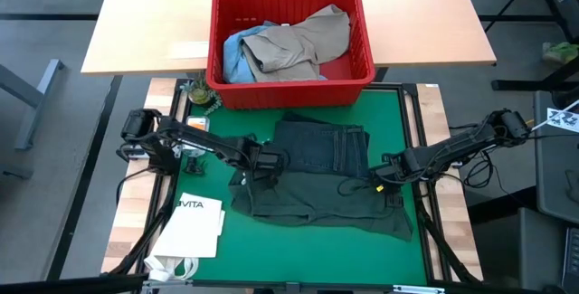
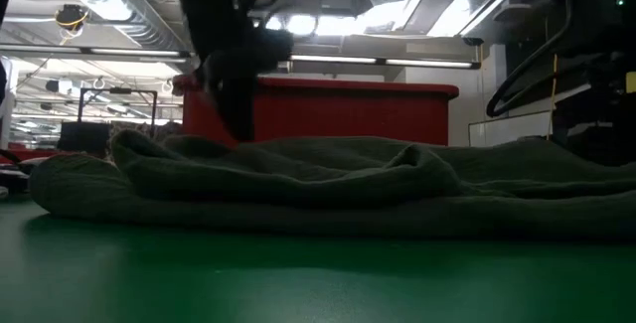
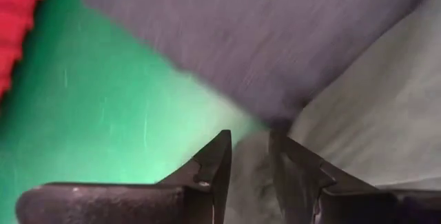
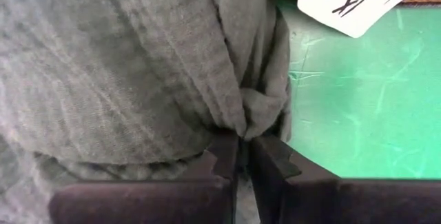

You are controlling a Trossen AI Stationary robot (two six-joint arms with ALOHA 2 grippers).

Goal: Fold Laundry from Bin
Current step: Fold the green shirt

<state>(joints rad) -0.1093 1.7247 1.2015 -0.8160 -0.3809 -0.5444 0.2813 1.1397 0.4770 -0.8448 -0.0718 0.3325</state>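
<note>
Behind green mat [image 1: 298,240], red bin [image 1: 291,93] holds khaki garment [image 1: 303,45] and blue jeans [image 1: 237,54].

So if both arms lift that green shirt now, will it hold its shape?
Probably not. The green shirt lies rumpled in soft folds, so it should sag between the left tool and right tool. Its thin weave looks light. It may drag the dark trousers it touches.

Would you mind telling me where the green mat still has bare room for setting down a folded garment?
Bare mat runs along the near edge, between the VITA bag and the green shirt; a narrower strip lies right of the trousers. The middle is crowded: the right gripper grips the shirt below the bin, and the open left one is above it.
</note>
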